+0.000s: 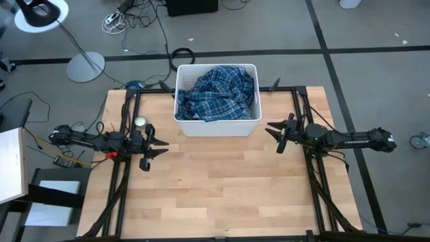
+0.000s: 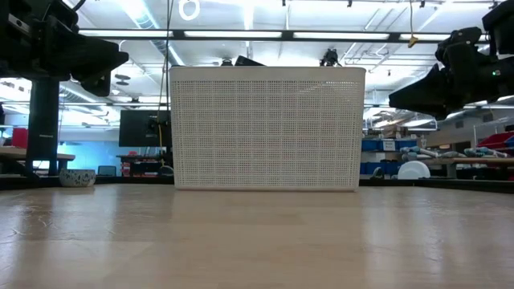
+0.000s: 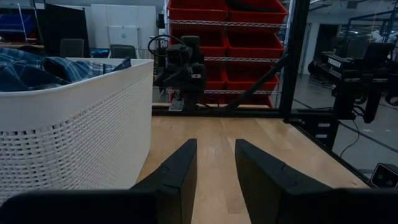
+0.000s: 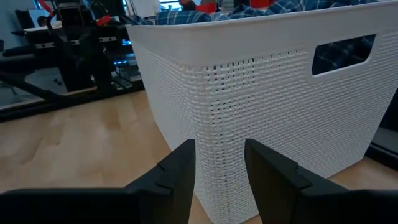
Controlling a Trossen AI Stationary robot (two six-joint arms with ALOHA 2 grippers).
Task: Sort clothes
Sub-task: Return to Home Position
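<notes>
Both arms stand still with the clothes yet to be sorted, and no garment shows on the table (image 1: 222, 195).

1. Load check. The plaid shirt (image 1: 218, 94) lies heaped inside the white bin (image 1: 216, 128) and covers whatever is beneath it, so the other clothes cannot be seen. Nothing hangs over the rim.
2. Left gripper (image 1: 164, 148). The fingers are moderately parted with nothing between them. The bin wall stands beside them, off to one flank, and bare tabletop lies ahead of the tips. If withdrawing, go straight back along the finger axis so the near flank does not brush the wall.
3. Right gripper (image 1: 273, 133). The fingers are likewise parted and empty. The perforated bin wall is close ahead of the tips, with a corner nearly in line with the gap. If retracting, back away from the wall first, then fold the arm. Swinging sideways before backing off would likely nudge the light bin.
4. Keep both fingertips raised off the table during any retraction, and leave the finger gap unchanged until each arm is at rest.
</notes>
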